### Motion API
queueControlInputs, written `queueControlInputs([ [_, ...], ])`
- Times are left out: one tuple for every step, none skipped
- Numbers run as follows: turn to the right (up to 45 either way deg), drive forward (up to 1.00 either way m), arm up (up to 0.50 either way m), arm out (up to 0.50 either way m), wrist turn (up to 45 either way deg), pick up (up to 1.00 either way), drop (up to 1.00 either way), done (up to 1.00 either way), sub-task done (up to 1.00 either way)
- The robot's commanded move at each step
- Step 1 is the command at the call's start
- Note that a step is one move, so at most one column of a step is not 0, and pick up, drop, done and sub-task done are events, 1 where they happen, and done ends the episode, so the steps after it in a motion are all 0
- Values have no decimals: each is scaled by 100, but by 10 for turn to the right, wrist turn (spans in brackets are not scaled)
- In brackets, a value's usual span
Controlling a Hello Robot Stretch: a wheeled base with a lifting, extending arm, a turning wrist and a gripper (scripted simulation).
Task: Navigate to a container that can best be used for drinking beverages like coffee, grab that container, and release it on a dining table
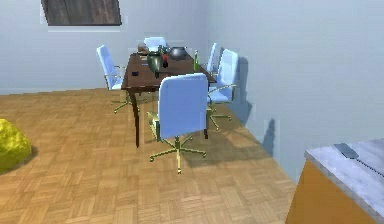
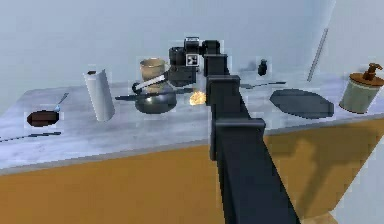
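Note:
A beige cup-like container [image 2: 152, 70] sits at the back of the grey counter [image 2: 120, 135] in the arm side view, just above a dark round bowl [image 2: 156, 102]. My arm reaches over the counter, and the gripper [image 2: 178, 62] ends some way to the right of the beige container. With the counter's things at and behind the gripper's far end, I cannot tell whether it holds anything. In the forward view a dark wooden dining table [image 1: 140, 78] stands ahead by the far wall, with several small things on it.
Light blue office chairs [image 1: 182, 110] ring the table. A yellow lump [image 1: 10, 145] lies at the forward view's left and a counter corner [image 1: 345, 170] at its lower right. On the counter stand a white paper roll [image 2: 98, 95], a small pan [image 2: 42, 118], a dark plate [image 2: 300, 103] and a jar [image 2: 360, 90].

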Motion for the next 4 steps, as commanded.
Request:
queueControlInputs([
  [0,0,0,0,-450,0,0,0,0],
  [0,0,0,0,-450,0,0,0,0],
  [0,0,0,0,-30,0,0,0,0],
  [0,0,0,-40,0,0,0,0,0],
])
